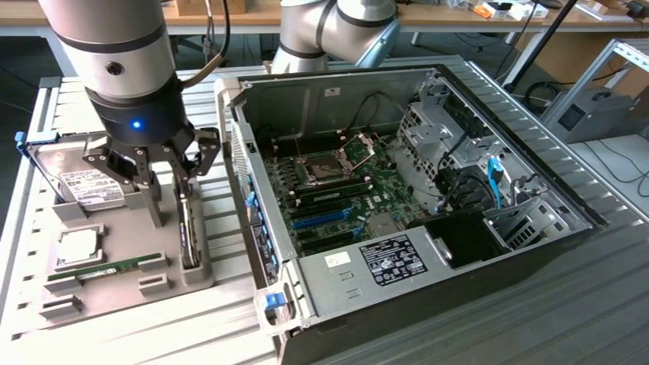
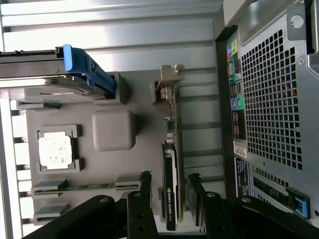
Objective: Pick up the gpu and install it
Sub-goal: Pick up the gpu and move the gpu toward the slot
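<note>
The gpu stands on its long edge in a slot of the grey holder tray. It is a thin dark card with a silvery bracket at its far end. In the exterior view the gpu is at the tray's side nearest the computer case. My gripper is open and low over the card's near end. One finger is on each side of the card, and a gap shows between each finger and the card. From the exterior view the gripper hangs straight down over the tray.
The tray also holds a hard drive with a blue frame, a square processor and a green memory stick. The open computer case lies close beside the tray, to the exterior view's right. A second arm stands behind the case.
</note>
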Tool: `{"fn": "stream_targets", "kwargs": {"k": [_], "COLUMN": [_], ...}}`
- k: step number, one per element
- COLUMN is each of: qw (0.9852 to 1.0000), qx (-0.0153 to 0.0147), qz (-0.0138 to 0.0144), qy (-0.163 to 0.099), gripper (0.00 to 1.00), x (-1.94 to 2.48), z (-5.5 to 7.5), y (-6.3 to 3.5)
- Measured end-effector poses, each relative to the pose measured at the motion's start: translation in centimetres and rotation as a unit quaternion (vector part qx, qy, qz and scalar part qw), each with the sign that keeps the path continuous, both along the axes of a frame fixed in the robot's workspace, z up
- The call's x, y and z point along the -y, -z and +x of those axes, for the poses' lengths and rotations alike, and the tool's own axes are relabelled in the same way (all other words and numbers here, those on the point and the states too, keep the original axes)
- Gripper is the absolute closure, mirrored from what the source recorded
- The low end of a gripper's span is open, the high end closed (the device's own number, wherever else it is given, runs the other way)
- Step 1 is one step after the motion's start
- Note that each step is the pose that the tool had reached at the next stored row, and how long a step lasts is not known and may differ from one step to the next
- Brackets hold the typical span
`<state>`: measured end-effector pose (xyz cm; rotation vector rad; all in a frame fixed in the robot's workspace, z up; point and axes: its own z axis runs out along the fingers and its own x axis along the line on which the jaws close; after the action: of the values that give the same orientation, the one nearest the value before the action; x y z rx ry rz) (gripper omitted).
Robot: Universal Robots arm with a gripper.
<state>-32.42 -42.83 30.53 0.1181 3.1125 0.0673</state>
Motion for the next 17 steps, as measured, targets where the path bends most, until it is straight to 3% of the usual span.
{"fn": "stream_targets", "kwargs": {"k": [2,4,5,17], "qw": [1.0000,1.0000,1.0000,1.0000], "qx": [0.0000,0.0000,0.0000,0.0000], "qz": [0.0000,0.0000,0.0000,0.0001], "qy": [0.000,0.000,0.000,0.000], "gripper": [0.58,0.58,0.58,0.58], "x": [0.36,1.10,1.26,1.31], "z": [0.0,0.1,0.1,0.6], "y": [0.00,0.00,0.00,0.03]}}
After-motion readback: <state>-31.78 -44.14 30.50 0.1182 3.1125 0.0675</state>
